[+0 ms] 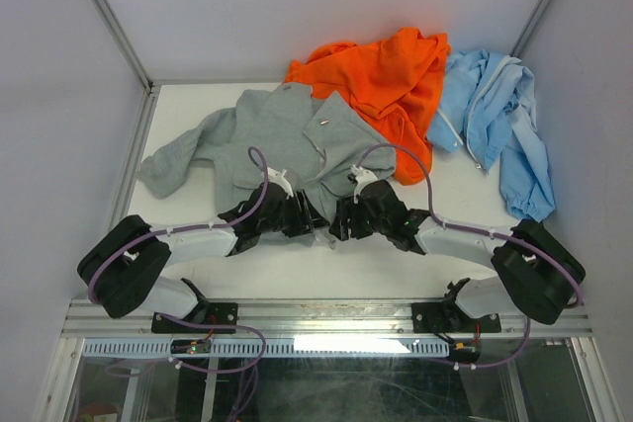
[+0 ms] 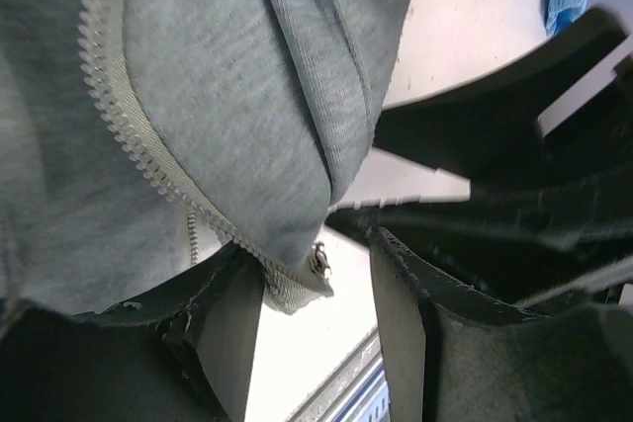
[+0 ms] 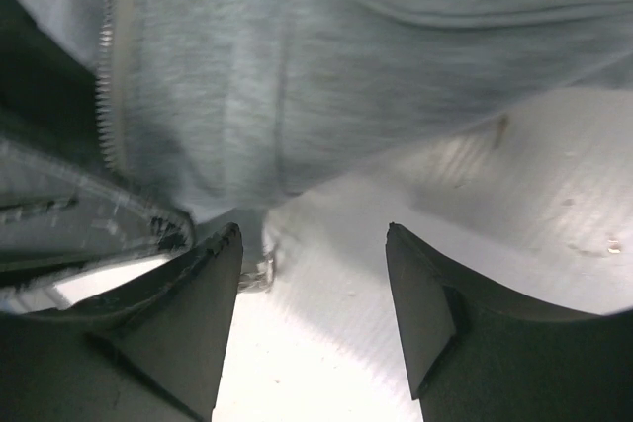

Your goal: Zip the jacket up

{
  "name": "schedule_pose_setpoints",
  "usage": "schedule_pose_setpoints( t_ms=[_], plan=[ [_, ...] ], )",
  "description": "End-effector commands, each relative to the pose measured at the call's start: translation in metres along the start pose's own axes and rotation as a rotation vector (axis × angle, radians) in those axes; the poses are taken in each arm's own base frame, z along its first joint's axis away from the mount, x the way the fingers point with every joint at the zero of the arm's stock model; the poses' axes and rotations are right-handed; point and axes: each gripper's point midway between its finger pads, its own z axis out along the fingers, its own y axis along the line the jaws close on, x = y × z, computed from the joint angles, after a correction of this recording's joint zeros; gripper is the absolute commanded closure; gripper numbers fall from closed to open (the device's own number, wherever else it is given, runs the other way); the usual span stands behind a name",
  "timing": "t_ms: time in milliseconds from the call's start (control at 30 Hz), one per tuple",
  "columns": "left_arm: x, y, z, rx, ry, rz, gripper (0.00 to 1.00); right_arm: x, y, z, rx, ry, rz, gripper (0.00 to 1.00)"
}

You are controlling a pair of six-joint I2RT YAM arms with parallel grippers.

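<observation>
White-and-black arms (image 1: 188,242) (purple cables (image 1: 253,161)) with black jaws.

Enclosed booth, evenly lit.
I see pale grey wall panels (image 1: 316,7) and metal posts (image 1: 109,17) around a white surface (image 1: 297,284), a metal rail (image 1: 326,315) at its near edge.

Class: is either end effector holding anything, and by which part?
Nothing is held: the left end effector and right end effector stand open at the jacket, by its zipper ends.
</observation>
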Motion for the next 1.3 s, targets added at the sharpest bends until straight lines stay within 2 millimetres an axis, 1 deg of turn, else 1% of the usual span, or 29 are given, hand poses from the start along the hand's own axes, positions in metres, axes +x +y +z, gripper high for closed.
schedule_pose_setpoints(
  t_ms=[0,67,100,167,300,400,467,567,633,700,733,767,800,833,900,933,967,1000,1033,1100,1167,1233,1267],
  plan=[
    [-0.015,-0.023,0.001,0.11,-0.044,-0.008,0.53,-0.012,0.04,0.004,-0.139,-0.075,-0.019,0.35],
    [-0.014,-0.024,0.0,0.123,-0.042,-0.016,0.53,-0.009,0.051,0.004,-0.184,-0.077,-0.013,0.32],
    [-0.013,-0.023,-0.001,0.126,-0.04,-0.019,0.54,-0.009,0.06,0.003,-0.222,-0.09,-0.014,0.31],
    [-0.012,-0.024,-0.002,0.137,-0.037,-0.025,0.55,-0.01,0.069,0.002,-0.256,-0.104,-0.007,0.28],
    [-0.011,-0.029,-0.006,0.172,-0.036,-0.034,0.59,-0.005,0.073,0.012,-0.249,-0.094,0.0,0.26],
    [-0.012,-0.032,-0.007,0.187,-0.039,-0.03,0.67,-0.004,0.069,0.023,-0.203,-0.097,0.02,0.25],
    [-0.013,-0.033,-0.008,0.203,-0.045,-0.025,0.73,-0.004,0.064,0.029,-0.173,-0.1,0.024,0.28],
    [-0.021,-0.034,-0.012,0.227,-0.068,-0.015,0.84,-0.007,0.072,0.027,-0.205,-0.098,-0.014,0.28],
    [-0.031,-0.034,-0.016,0.248,-0.099,0.015,0.91,-0.013,0.077,0.018,-0.222,-0.11,-0.035,0.25],
    [-0.045,-0.038,-0.022,0.292,-0.126,0.042,0.98,-0.017,0.076,0.008,-0.218,-0.123,-0.049,0.22],
    [-0.051,-0.043,-0.026,0.325,-0.139,0.06,1.0,-0.021,0.074,0.003,-0.214,-0.129,-0.044,0.22],
    [-0.064,-0.049,-0.031,0.365,-0.172,0.087,1.0,-0.025,0.07,-0.002,-0.205,-0.138,-0.036,0.22],
    [-0.073,-0.053,-0.035,0.389,-0.189,0.111,1.0,-0.035,0.063,-0.008,-0.195,-0.168,-0.021,0.22],
    [-0.085,-0.063,-0.037,0.419,-0.211,0.157,1.0,-0.046,0.057,-0.014,-0.185,-0.201,-0.005,0.22],
    [-0.103,-0.079,-0.039,0.464,-0.224,0.246,1.0,-0.069,0.041,-0.029,-0.161,-0.277,0.029,0.22],
    [-0.11,-0.088,-0.04,0.487,-0.233,0.292,1.0,-0.065,0.052,-0.04,-0.271,-0.238,-0.047,0.19],
    [-0.114,-0.1,-0.044,0.531,-0.234,0.336,1.0,-0.069,0.053,-0.049,-0.304,-0.238,-0.068,0.19],
    [-0.116,-0.106,-0.042,0.566,-0.225,0.366,1.0,-0.078,0.046,-0.056,-0.291,-0.262,-0.076,0.2],
    [-0.116,-0.118,-0.046,0.621,-0.218,0.402,1.0,-0.087,0.04,-0.062,-0.27,-0.287,-0.079,0.22],
    [-0.114,-0.137,-0.055,0.711,-0.203,0.44,1.0,-0.1,0.03,-0.071,-0.248,-0.324,-0.084,0.24],
    [-0.109,-0.146,-0.063,0.786,-0.19,0.447,1.0,-0.107,0.031,-0.076,-0.261,-0.343,-0.102,0.26],
    [-0.103,-0.147,-0.066,0.827,-0.18,0.451,1.0,-0.111,0.038,-0.078,-0.297,-0.359,-0.119,0.25],
    [-0.099,-0.147,-0.067,0.84,-0.159,0.431,1.0,-0.111,0.042,-0.078,-0.324,-0.364,-0.124,0.23]
  ],
)
